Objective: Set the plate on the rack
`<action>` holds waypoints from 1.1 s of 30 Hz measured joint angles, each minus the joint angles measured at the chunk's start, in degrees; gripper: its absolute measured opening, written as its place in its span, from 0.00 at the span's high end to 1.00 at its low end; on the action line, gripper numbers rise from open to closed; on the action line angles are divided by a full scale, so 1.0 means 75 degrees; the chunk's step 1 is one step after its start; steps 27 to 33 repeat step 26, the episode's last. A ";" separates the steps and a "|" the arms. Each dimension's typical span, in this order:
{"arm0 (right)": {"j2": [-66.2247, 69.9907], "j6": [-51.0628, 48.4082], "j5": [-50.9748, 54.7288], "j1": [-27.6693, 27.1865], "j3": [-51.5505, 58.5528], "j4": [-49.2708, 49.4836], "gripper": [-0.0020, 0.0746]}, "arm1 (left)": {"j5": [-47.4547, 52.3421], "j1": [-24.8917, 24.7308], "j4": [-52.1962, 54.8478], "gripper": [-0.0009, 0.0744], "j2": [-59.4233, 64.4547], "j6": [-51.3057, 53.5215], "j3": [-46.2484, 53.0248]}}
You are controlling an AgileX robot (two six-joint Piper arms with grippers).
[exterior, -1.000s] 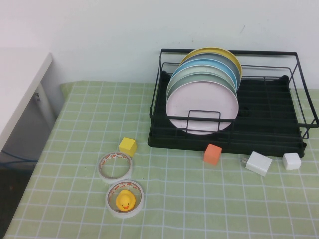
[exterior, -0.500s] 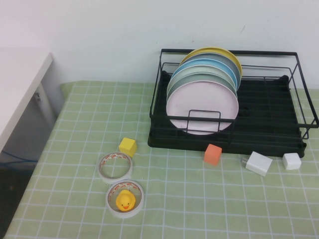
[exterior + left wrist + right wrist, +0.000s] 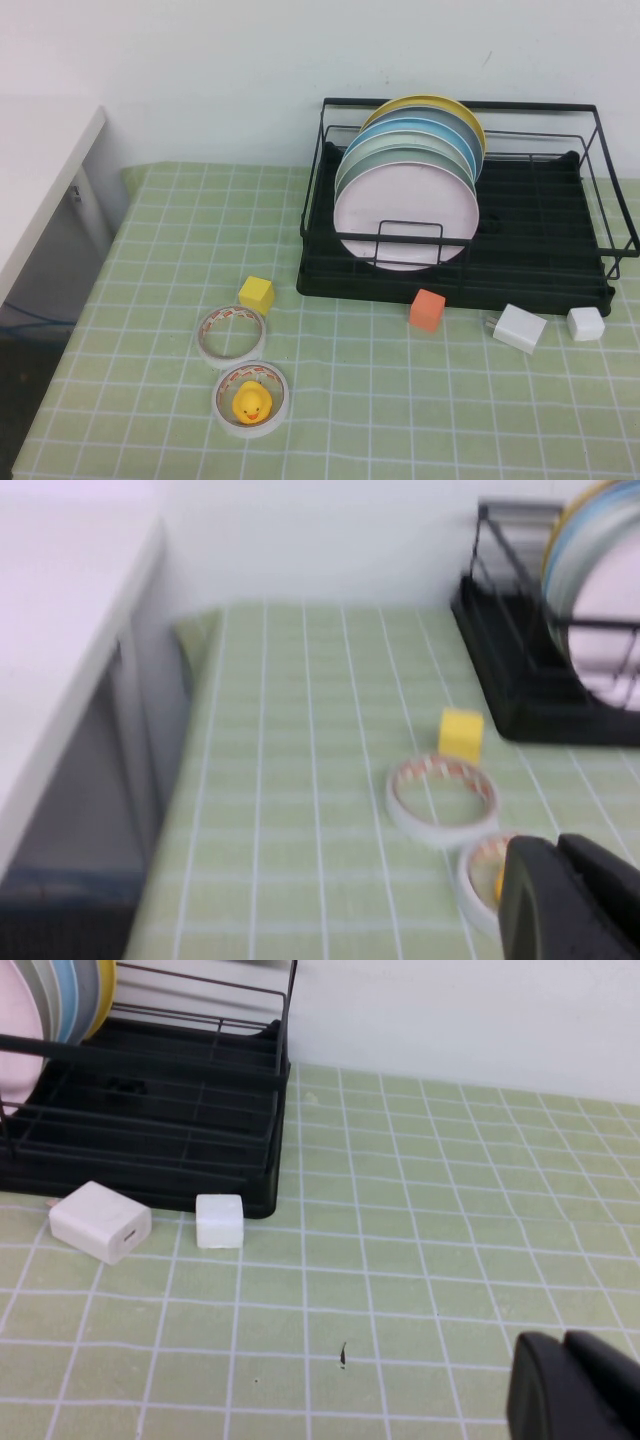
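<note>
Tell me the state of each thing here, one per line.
plate: upright in rack, frontmost
rack: on table, holding stacked plates
rubber duck: sitting inside tape roll
left gripper: off to the side, holding nothing
right gripper: off to the side, holding nothing

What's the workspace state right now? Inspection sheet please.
Surface: green checked tablecloth, flat.
Job's things: pink plate upright at the front of the plate row in the black rack.
Clutter: yellow cube, two tape rolls, rubber duck inside the nearer roll, orange cube, white charger, white cube.
Grippers: left gripper near the tape rolls; right gripper over bare cloth; both outside the high view, neither holding anything.
Cables: blue cable under the white counter at left.
Surroundings: white wall, white counter at left.
</note>
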 joint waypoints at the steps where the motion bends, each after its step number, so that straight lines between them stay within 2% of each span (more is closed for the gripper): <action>1: 0.0000 0.0000 0.0000 0.0000 0.0000 0.0000 0.96 | -0.0330 0.0000 0.0076 0.99 -0.0079 0.0000 0.0200; 6: 0.0000 0.0000 0.0000 0.0000 0.0000 0.0000 0.96 | -0.0865 0.0000 0.0390 0.99 -0.0386 -0.0468 0.0551; 14: 0.0000 0.0000 0.0000 0.0000 0.0000 0.0000 0.96 | 0.0122 0.0143 0.0618 0.99 -0.0398 -0.1082 0.0537; 33: 0.0000 0.0000 0.0000 0.0000 0.0000 0.0000 0.96 | 0.0128 0.0155 0.0630 0.99 -0.0398 -0.1163 0.0537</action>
